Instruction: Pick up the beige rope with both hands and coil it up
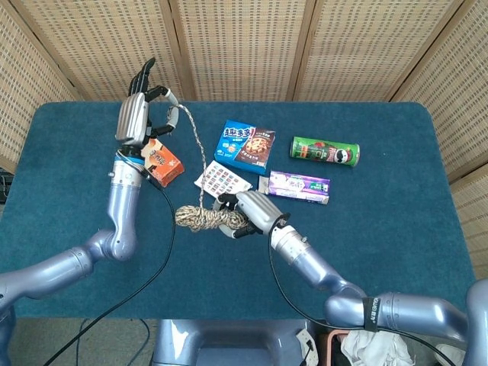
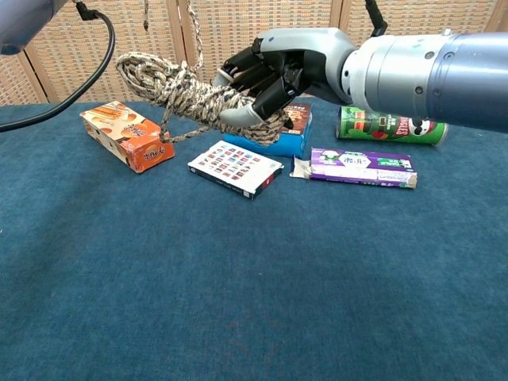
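The beige rope is mostly a wound bundle (image 1: 200, 219) (image 2: 178, 86), held up off the blue table (image 1: 381, 244). My right hand (image 1: 255, 212) (image 2: 278, 67) grips the bundle's right end, fingers curled around it. One free strand (image 1: 200, 160) (image 2: 193, 28) runs from the bundle up to my left hand (image 1: 136, 113), which is raised over the table's far left. That hand holds the strand between thumb and finger while its other fingers point to the back. The chest view cuts the left hand off.
An orange box (image 1: 162, 158) (image 2: 127, 136) lies just below the left hand. A white card box (image 1: 221, 181) (image 2: 236, 168), blue cookie box (image 1: 248, 145), purple pack (image 1: 300, 186) (image 2: 361, 167) and green can (image 1: 325, 151) (image 2: 389, 127) lie behind the bundle. A black cable (image 1: 164, 252) hangs from the left arm.
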Controlling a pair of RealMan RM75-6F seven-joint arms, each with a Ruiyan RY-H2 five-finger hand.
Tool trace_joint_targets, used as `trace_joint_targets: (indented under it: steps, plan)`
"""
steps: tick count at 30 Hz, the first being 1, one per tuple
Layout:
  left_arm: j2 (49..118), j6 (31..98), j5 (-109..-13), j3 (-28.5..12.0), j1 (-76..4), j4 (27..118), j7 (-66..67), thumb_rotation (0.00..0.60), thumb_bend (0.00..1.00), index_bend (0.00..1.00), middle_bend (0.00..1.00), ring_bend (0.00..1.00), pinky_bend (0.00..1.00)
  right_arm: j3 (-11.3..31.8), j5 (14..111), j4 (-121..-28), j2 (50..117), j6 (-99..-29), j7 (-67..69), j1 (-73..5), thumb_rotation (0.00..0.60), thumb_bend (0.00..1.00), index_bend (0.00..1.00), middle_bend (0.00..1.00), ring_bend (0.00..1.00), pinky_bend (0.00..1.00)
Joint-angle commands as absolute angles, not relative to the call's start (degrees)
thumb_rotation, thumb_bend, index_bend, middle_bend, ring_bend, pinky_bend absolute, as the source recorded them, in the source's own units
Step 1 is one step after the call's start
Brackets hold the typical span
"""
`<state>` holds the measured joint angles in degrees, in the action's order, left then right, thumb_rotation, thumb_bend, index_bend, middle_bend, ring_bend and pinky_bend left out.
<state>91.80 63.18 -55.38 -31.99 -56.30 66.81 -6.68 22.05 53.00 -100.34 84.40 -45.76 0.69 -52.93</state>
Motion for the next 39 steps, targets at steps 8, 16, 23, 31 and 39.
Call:
trace_joint_targets:
  steps: [8, 16, 23, 31, 39]
  plan:
    - [94.30, 61.97, -61.60, -26.04, -54.43, 60.46, -11.38, 0.600, 0.50, 0.75, 0.00, 0.00, 0.00, 26.02, 46.13, -101.97, 81.60, -46.99, 3.28, -53.87, 0.600, 0.74, 0.68, 0.69, 0.47, 0.75]
    - [94.79, 61.73, -66.95, -21.33, -52.10, 56.44, -15.54, 0.600, 0.50, 0.75, 0.00, 0.00, 0.00, 27.55, 38.94, -101.02, 80.29, -48.89, 2.06, -55.51, 0.600, 0.74, 0.68, 0.69, 0.47, 0.76]
    - [95.10, 62.27, -72.08, -16.99, -50.18, 53.12, -19.04, 0.600, 0.50, 0.75, 0.00, 0.00, 0.00, 28.57, 33.81, -99.29, 79.76, -50.05, 1.09, -57.10, 0.600, 0.74, 0.68, 0.69, 0.47, 0.76]
    - [93.90, 63.37, -77.73, -11.78, -47.09, 52.89, -24.03, 0.600, 0.50, 0.75, 0.00, 0.00, 0.00, 27.73, 29.02, -95.15, 80.44, -53.60, -3.67, -59.29, 0.600, 0.75, 0.68, 0.69, 0.48, 0.77]
    - [90.24, 64.20, -81.56, -8.62, -45.03, 58.35, -25.59, 0.600, 0.50, 0.75, 0.00, 0.00, 0.00, 29.16, 22.56, -93.75, 80.82, -55.74, -6.90, -61.56, 0.600, 0.75, 0.68, 0.69, 0.48, 0.78]
